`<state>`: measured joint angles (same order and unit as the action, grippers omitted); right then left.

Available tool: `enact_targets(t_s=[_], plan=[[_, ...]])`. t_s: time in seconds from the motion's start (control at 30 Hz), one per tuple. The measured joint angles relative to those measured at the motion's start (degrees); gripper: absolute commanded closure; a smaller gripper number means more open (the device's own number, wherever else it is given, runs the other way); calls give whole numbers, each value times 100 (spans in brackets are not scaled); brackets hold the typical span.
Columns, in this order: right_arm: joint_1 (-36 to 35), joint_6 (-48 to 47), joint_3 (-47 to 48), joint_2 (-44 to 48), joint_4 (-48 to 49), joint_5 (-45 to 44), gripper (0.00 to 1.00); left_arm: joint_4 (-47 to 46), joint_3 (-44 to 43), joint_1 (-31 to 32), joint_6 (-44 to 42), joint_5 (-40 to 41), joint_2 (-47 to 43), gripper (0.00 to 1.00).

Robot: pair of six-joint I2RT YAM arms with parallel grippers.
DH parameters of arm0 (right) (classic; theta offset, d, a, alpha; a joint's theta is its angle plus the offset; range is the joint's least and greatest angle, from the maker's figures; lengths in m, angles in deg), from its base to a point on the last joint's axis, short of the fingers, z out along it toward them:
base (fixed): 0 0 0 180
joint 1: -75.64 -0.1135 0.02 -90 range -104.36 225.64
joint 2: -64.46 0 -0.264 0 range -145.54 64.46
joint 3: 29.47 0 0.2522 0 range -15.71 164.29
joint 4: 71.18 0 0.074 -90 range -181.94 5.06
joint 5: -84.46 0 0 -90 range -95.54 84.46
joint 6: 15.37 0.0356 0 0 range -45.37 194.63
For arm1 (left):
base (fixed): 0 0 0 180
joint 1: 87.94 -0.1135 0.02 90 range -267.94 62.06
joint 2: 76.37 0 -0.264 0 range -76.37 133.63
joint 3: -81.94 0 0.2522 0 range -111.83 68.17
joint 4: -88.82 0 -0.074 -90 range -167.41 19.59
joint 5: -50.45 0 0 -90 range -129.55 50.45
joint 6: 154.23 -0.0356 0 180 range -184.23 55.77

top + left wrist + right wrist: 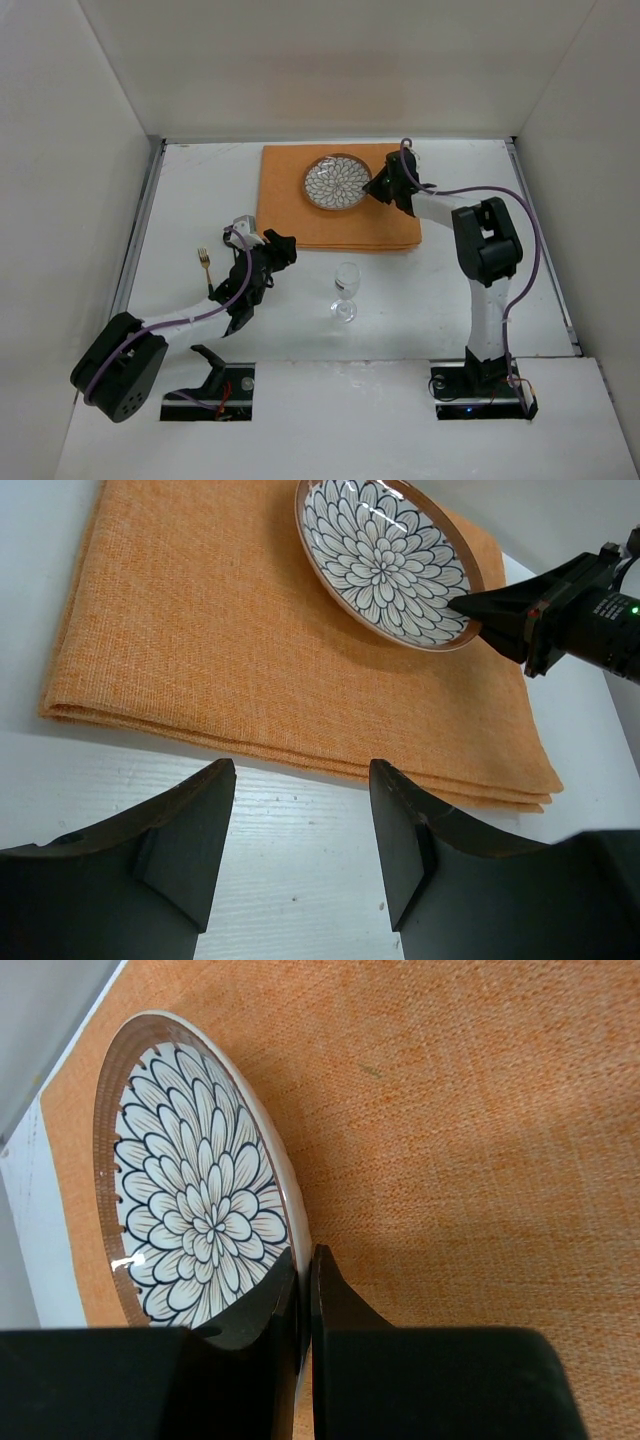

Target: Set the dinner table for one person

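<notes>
The dinner table (200, 190) is a wide white top with metal rails. An orange folded mat (340, 220) lies at its back centre, and on the mat is a flower-patterned plate (337, 182). My right gripper (378, 187) is shut on the plate's right rim; the right wrist view shows the rim pinched between the two fingers (340, 1310), beside the plate's pattern (190, 1220). My left gripper (285, 250) hovers open and empty over bare table just in front of the mat (250, 630). Its fingers (195, 830) stand wide apart, facing the plate (385, 560).
A clear wine glass (346, 290) stands upright in front of the mat, right of my left arm. A gold fork (204, 265) lies on the table to the left of that arm. White walls enclose the table on three sides.
</notes>
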<state>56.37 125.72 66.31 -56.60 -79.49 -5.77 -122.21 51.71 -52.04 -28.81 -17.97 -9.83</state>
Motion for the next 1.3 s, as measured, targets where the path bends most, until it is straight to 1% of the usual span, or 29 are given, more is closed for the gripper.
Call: enact_targets(t_s=[0.2, 0.37, 0.43, 0.47, 0.5, 0.53, 0.6, 0.67, 0.8, 0.9, 0.97, 1.0, 1.03, 1.07, 1.13, 1.17, 1.23, 1.3], plan=[[-74, 184, -2, -4, 26, 107, 97, 0, 0, 0, 0, 0, 13, 46], [-101, 317, -13, -4, 57, 175, 91, 0, 0, 0, 2, 0, 13, 46], [-103, 341, -70, -4, 96, 166, 81, 0, 0, 0, 2, 0, 13, 46], [-105, 361, -125, -4, 164, 170, 69, 0, 0, 0, 2, 0, 13, 46], [-111, 387, -153, -4, 192, 151, 62, 0, 0, 0, 2, 0, 13, 46], [-129, 369, -181, -4, 254, 118, 50, 0, 0, 0, 2, 0, 13, 46], [-184, 269, -238, 37, 306, -7, 37, 0, 0, 0, 2, 0, 13, 46], [-267, 125, -289, 157, 306, -133, 31, 0, 0, 0, 2, 0, 13, 46], [-446, -262, -575, 732, 236, -529, 28, 2, 0, 0, 2, 0, 9, 46], [-542, -612, -1025, 1432, 254, -824, 24, 7, 2, 0, 2, 2, -55, 46], [-610, -916, -1440, 2006, 275, -1003, 25, 4, 2, 0, 2, 2, -129, 46], [-638, -1069, -1659, 2306, 273, -1091, 28, 2, 4, 0, 2, 0, -160, 47], [-680, -1250, -1891, 2634, 267, -1176, 36, 0, 4, 0, 2, 0, -175, 47], [-732, -1419, -2096, 2931, 247, -1255, 46, 2, 4, 0, 2, 0, -177, 48], [-925, -1755, -2483, 3615, 87, -1388, 77, 2, 4, 2, 7, 0, -175, 49], [-1069, -1915, -2640, 4000, -83, -1447, 85, 2, 4, 7, 4, -2, -175, 50], [-1416, -2149, -2778, 4763, -573, -1532, 92, 2, 4, 13, 4, -2, -175, 56], [-1812, -2337, -2743, 5480, -1040, -1598, 92, 2, 4, 15, 9, -13, -175, 60]])
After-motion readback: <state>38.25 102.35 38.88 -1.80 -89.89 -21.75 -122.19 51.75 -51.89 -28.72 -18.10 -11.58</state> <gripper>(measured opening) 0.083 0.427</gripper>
